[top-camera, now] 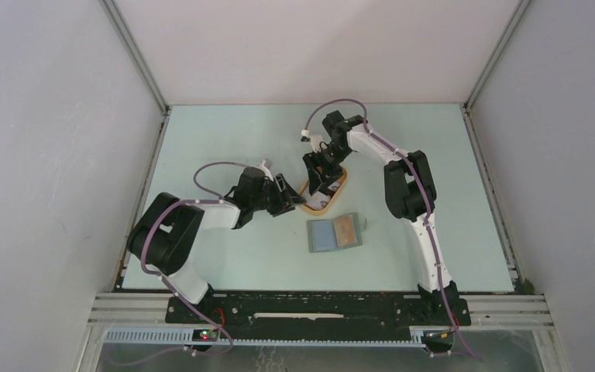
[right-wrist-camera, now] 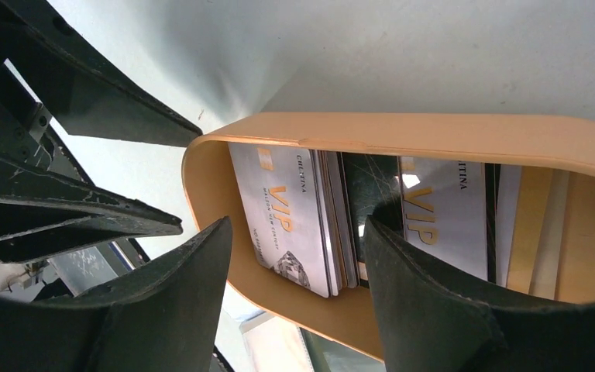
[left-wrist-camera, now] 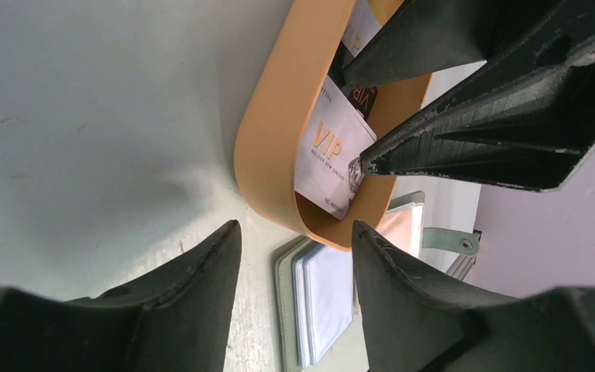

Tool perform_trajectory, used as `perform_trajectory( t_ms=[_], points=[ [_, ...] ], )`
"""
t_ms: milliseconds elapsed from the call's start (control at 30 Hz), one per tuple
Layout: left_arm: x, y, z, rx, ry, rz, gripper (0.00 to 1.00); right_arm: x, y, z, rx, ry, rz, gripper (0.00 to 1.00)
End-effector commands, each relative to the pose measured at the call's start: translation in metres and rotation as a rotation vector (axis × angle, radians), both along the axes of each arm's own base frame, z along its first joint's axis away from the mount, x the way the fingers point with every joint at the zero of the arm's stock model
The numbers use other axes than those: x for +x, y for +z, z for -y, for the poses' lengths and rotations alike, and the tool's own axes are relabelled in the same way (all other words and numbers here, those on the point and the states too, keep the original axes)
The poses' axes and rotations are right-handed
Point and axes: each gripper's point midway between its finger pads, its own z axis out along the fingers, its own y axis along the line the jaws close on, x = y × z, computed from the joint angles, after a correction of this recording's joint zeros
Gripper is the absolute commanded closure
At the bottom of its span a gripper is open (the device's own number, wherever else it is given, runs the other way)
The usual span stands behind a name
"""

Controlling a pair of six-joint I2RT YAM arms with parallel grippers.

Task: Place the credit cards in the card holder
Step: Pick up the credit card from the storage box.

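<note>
**Top view.** The pale green table (top-camera: 225, 139) carries a shallow orange oval tray (top-camera: 333, 204). Just beside the tray, toward the arm bases, the flat grey-green fold-over card holder (top-camera: 324, 236) lies open, with one tan card (top-camera: 346, 228) in its right half. The right gripper (top-camera: 320, 180) hangs over the tray. The left gripper (top-camera: 288, 195) sits at the tray's left end.

**Left wrist view.** The left gripper's fingers are spread with nothing between them, and their tips stand just short of the tray rim. Inside the tray, the thin rectangular plastic credit cards (left-wrist-camera: 329, 155) stand on edge in a stack. Some are whitish with gold "VIP" lettering and some are dark. The card holder lies beyond the tray with its snap tab (left-wrist-camera: 449, 242) to one side. Its near half shows whitish layers; whether these are cards or sleeves cannot be told.

**Right wrist view.** The right gripper's fingers are spread at the tray, with part of the stack showing between them. Nothing is pinched.

**Handling.** The cards are judged light, stiff and smooth-faced, and therefore slippery. They are packed face to face, so a single card is hard to separate. Take hold at the exposed upper edge, with one pad on each face of a single card. Two cards may lift together.
</note>
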Motion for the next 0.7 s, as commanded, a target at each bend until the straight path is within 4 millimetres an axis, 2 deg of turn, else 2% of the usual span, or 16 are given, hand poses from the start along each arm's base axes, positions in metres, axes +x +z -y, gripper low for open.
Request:
perform_trajectory(
  t_ms=[0,100,267,667],
  points=[
    [0.011,0.017,0.014,-0.033,-0.031,0.031,0.43,-0.001,0.006,-0.006,0.011,0.007,0.007,0.29],
    [0.01,0.013,0.015,-0.021,-0.038,0.02,0.49,-0.012,0.003,-0.011,0.036,0.021,-0.039,0.29],
    [0.008,0.009,0.014,-0.001,-0.043,0.007,0.52,-0.022,0.007,-0.016,0.083,0.029,-0.091,0.3],
    [0.008,0.009,0.012,0.018,-0.045,0.015,0.59,-0.038,0.061,-0.027,0.309,0.042,-0.178,0.32]
  ],
)
